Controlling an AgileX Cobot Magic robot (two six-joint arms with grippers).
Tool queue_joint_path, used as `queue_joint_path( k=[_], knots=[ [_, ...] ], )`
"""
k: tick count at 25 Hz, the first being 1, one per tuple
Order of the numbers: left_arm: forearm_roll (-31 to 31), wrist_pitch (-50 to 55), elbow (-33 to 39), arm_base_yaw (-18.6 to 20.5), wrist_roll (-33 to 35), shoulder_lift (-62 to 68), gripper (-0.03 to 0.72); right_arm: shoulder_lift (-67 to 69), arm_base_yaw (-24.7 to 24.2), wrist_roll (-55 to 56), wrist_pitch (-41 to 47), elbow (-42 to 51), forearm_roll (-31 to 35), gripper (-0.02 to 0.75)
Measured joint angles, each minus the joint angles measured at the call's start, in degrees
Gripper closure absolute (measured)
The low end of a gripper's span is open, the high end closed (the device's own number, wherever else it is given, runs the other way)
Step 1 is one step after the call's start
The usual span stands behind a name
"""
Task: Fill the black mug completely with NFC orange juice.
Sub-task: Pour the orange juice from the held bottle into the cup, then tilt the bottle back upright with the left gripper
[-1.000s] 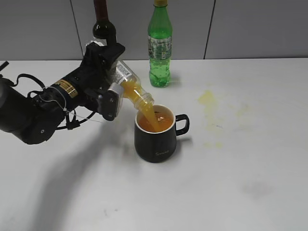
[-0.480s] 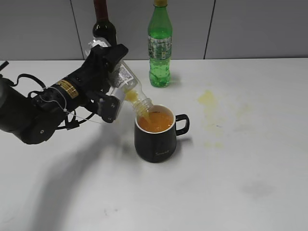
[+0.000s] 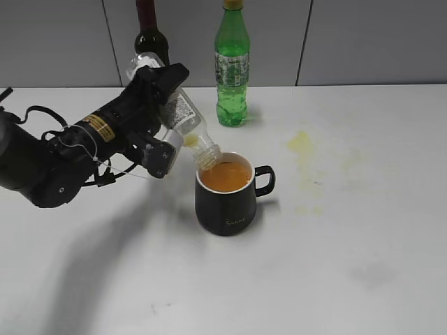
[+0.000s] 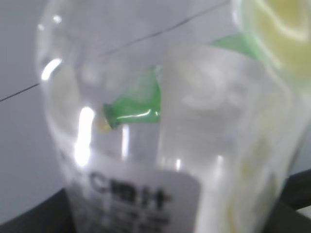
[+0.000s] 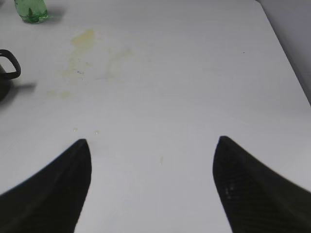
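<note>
STEP: final pour | left gripper (image 3: 159, 112) clamped on juice bottle (image 3: 183, 120), neck just above black mug (image 3: 225, 197) rim | right gripper (image 5: 151, 165) apart | mug near-full; right your bottle slowly, avoid drips.

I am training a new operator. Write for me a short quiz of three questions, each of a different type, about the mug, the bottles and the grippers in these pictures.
1. True or false: the juice bottle held by the left gripper is tilted with its mouth over the black mug.
2. Multiple choice: what stands behind the mug, near the wall? A) a green soda bottle and a dark wine bottle B) a red kettle C) a stack of plates
3. Fill in: the right gripper is ____ and holds nothing.

Key: 1 true; 2 A; 3 open
</note>
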Motion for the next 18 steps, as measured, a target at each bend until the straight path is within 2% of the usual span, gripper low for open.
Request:
queue_joint_path(
  k=[11, 18],
  knots=[
    [0.05, -0.05, -0.05, 0.0, 0.02, 0.0, 0.219, 0.0, 0.0, 0.0, 0.0, 0.0, 0.0, 0.146],
    [0.05, 0.0, -0.47, 0.0, -5.21, 0.0, 0.219, 0.0, 0.0, 0.0, 0.0, 0.0, 0.0, 0.146]
  ],
)
